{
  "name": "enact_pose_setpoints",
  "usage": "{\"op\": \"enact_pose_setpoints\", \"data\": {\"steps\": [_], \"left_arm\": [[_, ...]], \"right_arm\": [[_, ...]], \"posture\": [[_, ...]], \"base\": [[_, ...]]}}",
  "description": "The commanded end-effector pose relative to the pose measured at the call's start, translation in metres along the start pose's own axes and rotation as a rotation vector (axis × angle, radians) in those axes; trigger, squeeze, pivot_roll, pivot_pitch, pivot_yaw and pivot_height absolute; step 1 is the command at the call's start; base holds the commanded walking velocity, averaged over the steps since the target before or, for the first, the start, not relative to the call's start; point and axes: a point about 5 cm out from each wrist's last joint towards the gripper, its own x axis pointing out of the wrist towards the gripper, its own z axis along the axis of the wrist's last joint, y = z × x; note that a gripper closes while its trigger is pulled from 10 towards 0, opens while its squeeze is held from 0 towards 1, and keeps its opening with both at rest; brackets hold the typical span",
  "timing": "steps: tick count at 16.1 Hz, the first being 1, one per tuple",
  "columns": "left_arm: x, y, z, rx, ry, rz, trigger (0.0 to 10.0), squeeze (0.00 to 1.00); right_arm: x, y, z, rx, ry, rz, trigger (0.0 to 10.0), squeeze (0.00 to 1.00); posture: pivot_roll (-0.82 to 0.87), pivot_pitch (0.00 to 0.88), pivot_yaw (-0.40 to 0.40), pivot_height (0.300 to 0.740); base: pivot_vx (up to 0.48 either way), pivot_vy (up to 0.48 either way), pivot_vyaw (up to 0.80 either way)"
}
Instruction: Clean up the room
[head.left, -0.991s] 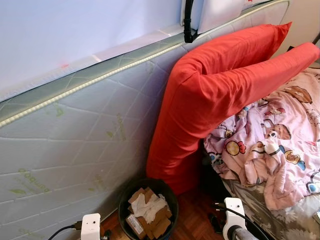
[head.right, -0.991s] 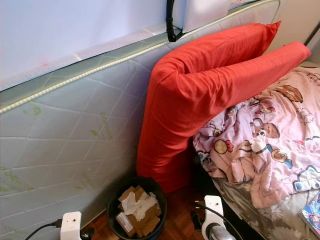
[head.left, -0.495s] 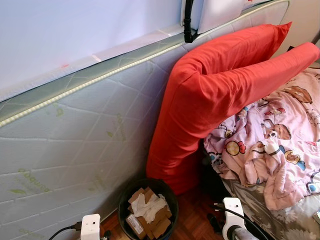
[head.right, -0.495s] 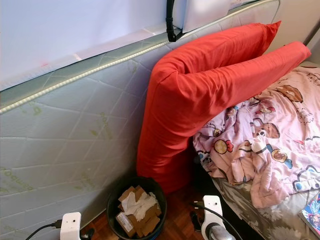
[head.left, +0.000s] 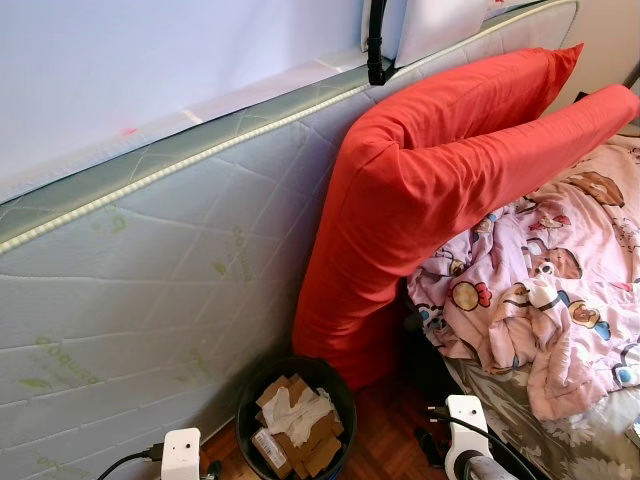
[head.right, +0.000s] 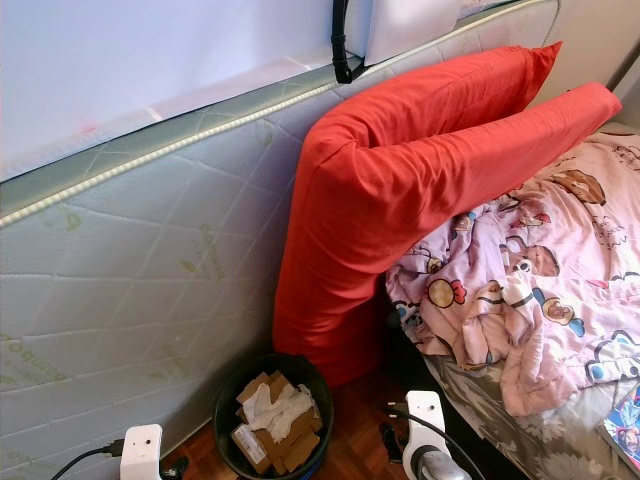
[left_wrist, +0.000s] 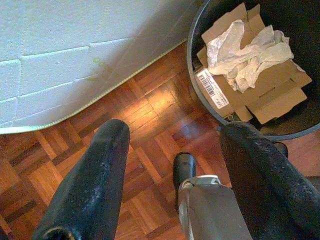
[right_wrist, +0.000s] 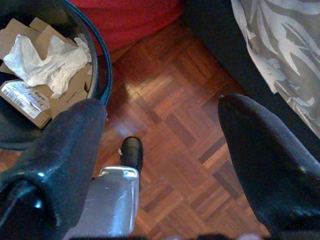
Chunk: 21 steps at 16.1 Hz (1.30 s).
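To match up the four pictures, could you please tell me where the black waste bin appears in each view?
Left eye view: black waste bin, bottom centre.
Right eye view: bottom, left of centre.
Left wrist view: top right.
Right wrist view: top left.
Shared landmark: crumpled white paper on the cardboard inside.

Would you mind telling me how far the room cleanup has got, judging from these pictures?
Done: the black bin already holds cardboard pieces and crumpled white paper. In hand: nothing; the left gripper and right gripper both hang open and empty above the parquet floor. Left: the pink blanket lies rumpled on the bed, and the red pillows lean against the upright mattress.
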Motion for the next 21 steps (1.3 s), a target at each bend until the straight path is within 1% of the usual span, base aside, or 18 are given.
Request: {"op": "enact_pose_setpoints", "data": {"steps": [1, 18, 19, 20, 21], "left_arm": [[-0.0023, 0.0001, -0.0086, -0.003, 0.03, -0.003, 10.0, 0.0], [-0.0023, 0.0001, -0.0086, -0.003, 0.03, -0.003, 10.0, 0.0], [-0.0023, 0.0, -0.0088, -0.003, 0.031, -0.003, 10.0, 0.0], [-0.0028, 0.0033, -0.0123, -0.011, 0.058, -0.001, 10.0, 0.0], [-0.0029, 0.0038, -0.0126, -0.013, 0.06, -0.001, 10.0, 0.0]], "right_arm": [[-0.0008, -0.0032, -0.0025, 0.003, 0.015, -0.008, 10.0, 0.0], [-0.0008, -0.0032, -0.0025, 0.003, 0.015, -0.008, 10.0, 0.0], [-0.0007, -0.0034, -0.0026, -0.001, 0.016, -0.009, 10.0, 0.0], [-0.0011, -0.0035, -0.003, 0.03, 0.003, -0.006, 10.0, 0.0], [-0.0011, -0.0034, -0.0029, 0.033, 0.001, -0.006, 10.0, 0.0]], "posture": [[0.05, 0.132, -0.04, 0.74], [0.05, 0.132, -0.04, 0.74], [0.0, 0.0, 0.0, 0.74], [0.05, 0.119, -0.034, 0.74], [0.05, 0.121, -0.034, 0.74]], "base": [[0.0, 0.0, 0.0], [0.0, 0.0, 0.0], [0.0, 0.0, 0.0], [0.0, 0.0, 0.0], [0.0, 0.0, 0.0]]}}
